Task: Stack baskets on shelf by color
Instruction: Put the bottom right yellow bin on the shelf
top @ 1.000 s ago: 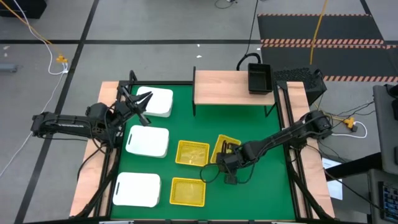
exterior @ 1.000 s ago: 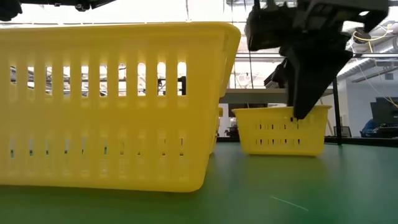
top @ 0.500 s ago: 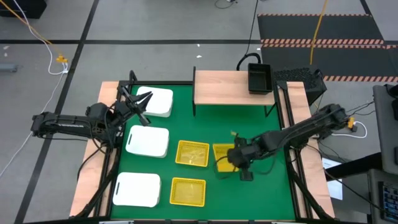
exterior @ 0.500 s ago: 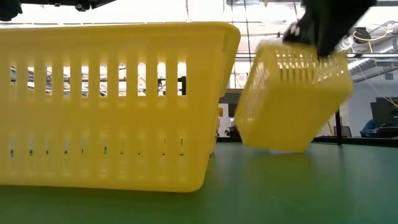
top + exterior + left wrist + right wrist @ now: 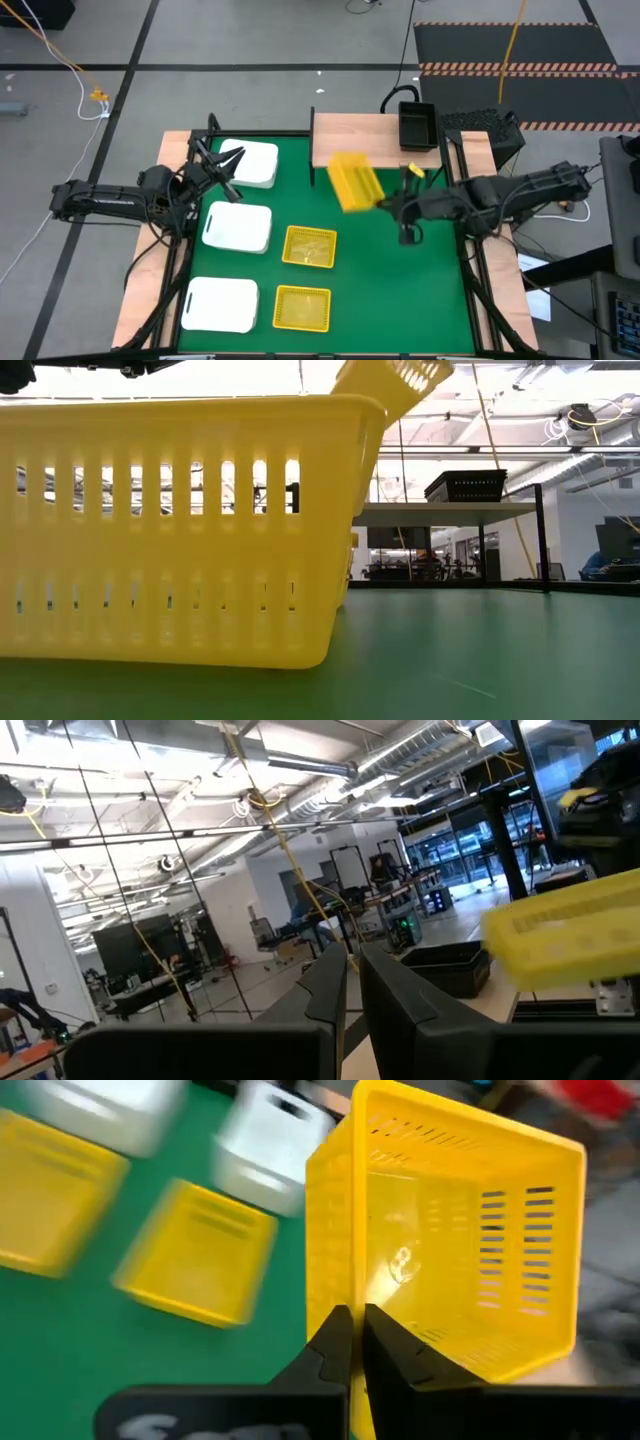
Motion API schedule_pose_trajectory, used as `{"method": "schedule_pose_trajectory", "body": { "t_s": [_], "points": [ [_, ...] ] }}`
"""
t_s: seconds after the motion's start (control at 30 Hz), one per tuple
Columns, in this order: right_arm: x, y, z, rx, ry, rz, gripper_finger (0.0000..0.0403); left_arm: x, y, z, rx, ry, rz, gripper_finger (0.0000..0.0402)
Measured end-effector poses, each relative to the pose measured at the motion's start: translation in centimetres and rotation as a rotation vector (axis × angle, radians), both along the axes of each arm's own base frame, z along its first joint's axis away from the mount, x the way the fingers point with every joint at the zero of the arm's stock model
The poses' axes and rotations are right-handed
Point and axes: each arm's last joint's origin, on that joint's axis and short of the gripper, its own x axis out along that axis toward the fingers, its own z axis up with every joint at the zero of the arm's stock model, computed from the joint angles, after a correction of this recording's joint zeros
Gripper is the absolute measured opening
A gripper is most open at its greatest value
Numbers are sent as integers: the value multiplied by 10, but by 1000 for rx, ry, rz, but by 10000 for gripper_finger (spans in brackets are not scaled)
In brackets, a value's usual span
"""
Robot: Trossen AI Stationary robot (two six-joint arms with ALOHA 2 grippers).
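Note:
My right gripper (image 5: 385,205) is shut on a yellow mesh basket (image 5: 350,183) and holds it in the air, in front of the shelf (image 5: 365,140). That wooden shelf carries the black baskets (image 5: 417,125) at its right end. Two more yellow baskets (image 5: 309,247) (image 5: 302,308) rest on their bottoms on the green table. Three white baskets (image 5: 248,165) (image 5: 237,227) (image 5: 220,303) stand in a column on the left. My left gripper (image 5: 222,165) hovers shut above the far white basket. The low view shows only a corner of the lifted basket (image 5: 392,378). My right gripper pinches the rim of one side wall (image 5: 352,1295) of the yellow basket, one finger (image 5: 392,1350) inside and the other outside. It comes at it roughly level from the table's right side. The basket is lifted clear and tipped over, its opening toward the gripper.
The near yellow basket (image 5: 180,525) fills the left of the low view. Bare green table (image 5: 400,290) lies on the right, below the right arm. The shelf top (image 5: 350,150) is bare left of the black baskets. Wooden strips (image 5: 495,270) edge the table.
My right gripper has lifted the yellow basket off the table from beside the other yellow ones and carried it up and toward the far edge, to the shelf's front. The basket has tipped from upright onto its side in the hold.

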Motion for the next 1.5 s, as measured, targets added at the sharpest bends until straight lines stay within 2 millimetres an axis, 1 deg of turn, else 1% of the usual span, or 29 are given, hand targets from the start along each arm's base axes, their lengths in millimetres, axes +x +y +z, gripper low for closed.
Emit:
{"method": "schedule_pose_trajectory", "body": {
  "t_s": [0.2, 0.3, 0.37, 0.43, 0.57, 0.7, 0.9, 1.03, 1.13, 1.23, 1.4, 1.5],
  "points": [
    [8, -44, -3, -244, 100, -125, 1, 0, 0, 0, 4, 2, 2, 37],
    [10, -69, -5, -317, 156, -176, 1, 0, 0, 0, 4, 3, 2, 37],
    [7, -88, -6, -350, 201, -226, 1, 0, 0, 0, 6, 4, 3, 37],
    [4, -105, -8, -353, 235, -265, 1, 0, 0, 0, 7, 7, 3, 37],
    [-3, -136, -13, -270, 252, -304, 1, 0, 0, 0, 20, 17, 8, 37],
    [-2, -155, -24, -183, 280, -319, 1, 0, 0, 0, 26, 21, 12, 37],
    [10, -170, -47, -97, 362, -343, 1, 0, 0, 0, 28, 22, 12, 37],
    [13, -172, -53, -63, 386, -377, 1, 0, 0, -1, 28, 26, 12, 37],
    [10, -171, -53, -44, 391, -419, 1, 1, 0, -1, 27, 32, 12, 37],
    [4, -167, -48, -26, 379, -430, 1, 0, 0, -1, 27, 31, 12, 37],
    [-8, -158, -42, -6, 389, -425, 1, 0, 0, -1, 27, 31, 12, 37],
    [-10, -155, -40, 50, 367, -400, 1, 0, 0, -1, 27, 30, 12, 37]
  ]
}}
